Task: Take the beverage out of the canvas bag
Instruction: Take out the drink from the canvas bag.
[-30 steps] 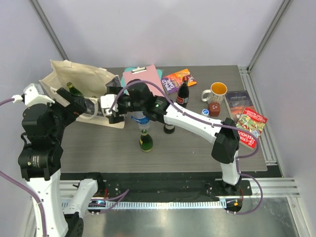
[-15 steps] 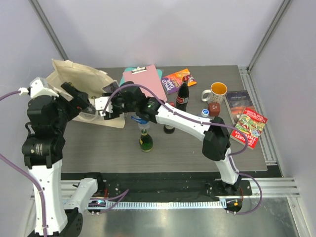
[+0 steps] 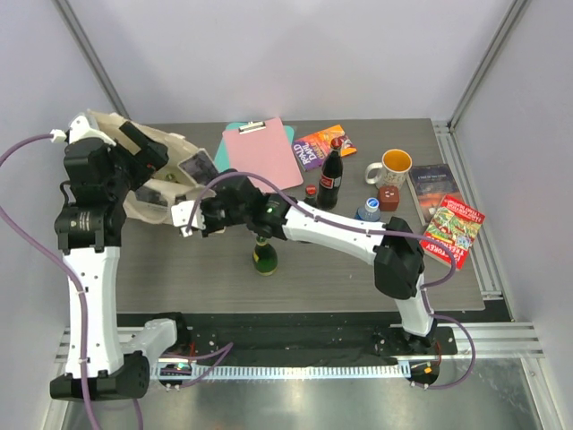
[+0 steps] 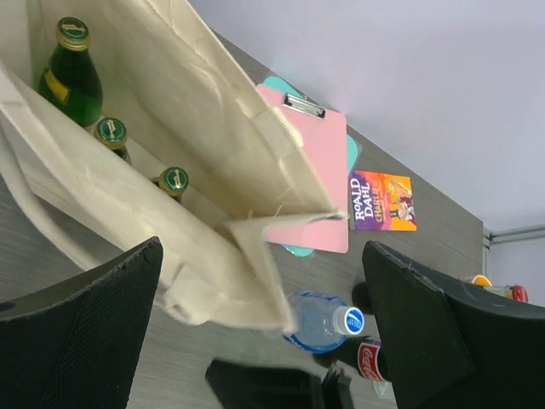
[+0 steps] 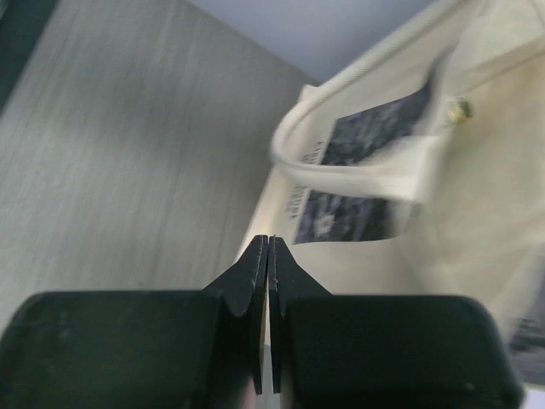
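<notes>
Left gripper (image 4: 262,256) is apart, right gripper (image 5: 268,247) together; the bottle (image 4: 70,81) in the canvas bag (image 4: 196,102) seems heavy and slippery: take its neck.

The cream canvas bag (image 4: 204,111) gapes open, leaving a long slot between its two cloth walls. Three green glass bottles (image 4: 72,72) stand in a row inside that slot, and the near wall hides all but the caps of two. The left gripper (image 4: 260,256) hangs above the mouth with its jaws spread wide. The right arm (image 3: 331,228) stretches across the middle of the grey table (image 3: 179,278), and the right gripper (image 5: 268,256), fingers pressed together, sits beside the bag's printed side, barring that flank. A lone green bottle (image 3: 264,257) stands just beside the arm on its near side. The table's near strip lies bare.
</notes>
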Tool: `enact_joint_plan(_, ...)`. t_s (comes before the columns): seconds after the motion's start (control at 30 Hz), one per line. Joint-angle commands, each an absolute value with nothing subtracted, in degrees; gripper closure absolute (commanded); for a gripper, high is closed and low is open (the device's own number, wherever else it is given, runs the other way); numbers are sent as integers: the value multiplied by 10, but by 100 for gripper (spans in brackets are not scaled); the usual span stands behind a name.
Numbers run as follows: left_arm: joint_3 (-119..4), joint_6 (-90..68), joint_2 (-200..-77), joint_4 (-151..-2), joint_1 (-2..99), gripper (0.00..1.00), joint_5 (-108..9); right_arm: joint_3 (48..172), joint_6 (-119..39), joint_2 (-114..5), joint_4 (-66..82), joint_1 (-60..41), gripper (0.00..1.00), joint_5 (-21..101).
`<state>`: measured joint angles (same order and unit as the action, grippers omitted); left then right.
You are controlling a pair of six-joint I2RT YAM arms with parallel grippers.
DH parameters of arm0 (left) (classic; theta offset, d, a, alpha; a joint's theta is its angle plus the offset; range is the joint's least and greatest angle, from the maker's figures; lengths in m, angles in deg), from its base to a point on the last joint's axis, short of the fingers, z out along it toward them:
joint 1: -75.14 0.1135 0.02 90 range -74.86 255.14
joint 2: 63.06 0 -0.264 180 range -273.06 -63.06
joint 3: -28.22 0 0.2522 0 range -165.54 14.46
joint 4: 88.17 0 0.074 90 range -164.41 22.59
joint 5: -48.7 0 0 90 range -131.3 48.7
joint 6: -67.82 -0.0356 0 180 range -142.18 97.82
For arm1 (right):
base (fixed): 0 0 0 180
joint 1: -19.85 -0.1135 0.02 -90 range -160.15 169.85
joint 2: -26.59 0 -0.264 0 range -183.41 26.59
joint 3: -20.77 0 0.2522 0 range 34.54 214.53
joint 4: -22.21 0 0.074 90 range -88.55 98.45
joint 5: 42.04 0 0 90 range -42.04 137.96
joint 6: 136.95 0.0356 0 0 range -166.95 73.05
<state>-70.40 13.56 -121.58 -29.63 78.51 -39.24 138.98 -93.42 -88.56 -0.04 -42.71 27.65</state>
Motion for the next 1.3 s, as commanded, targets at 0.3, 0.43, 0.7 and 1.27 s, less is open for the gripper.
enact_joint_plan(0.3,-650,117,-1223,-371,848,1,-449,1385,-887,-827,5,-441,88,278)
enact_joint_plan(0.43,-666,117,-1210,-366,850,1,-439,1430,-856,-832,6,-422,66,274)
enact_joint_plan(0.7,-673,116,-1174,-349,850,0,-399,1498,-855,-874,6,-397,34,280)
enact_joint_plan(1.27,-671,118,-1170,-356,851,0,-411,1561,-905,-951,-34,-397,68,298)
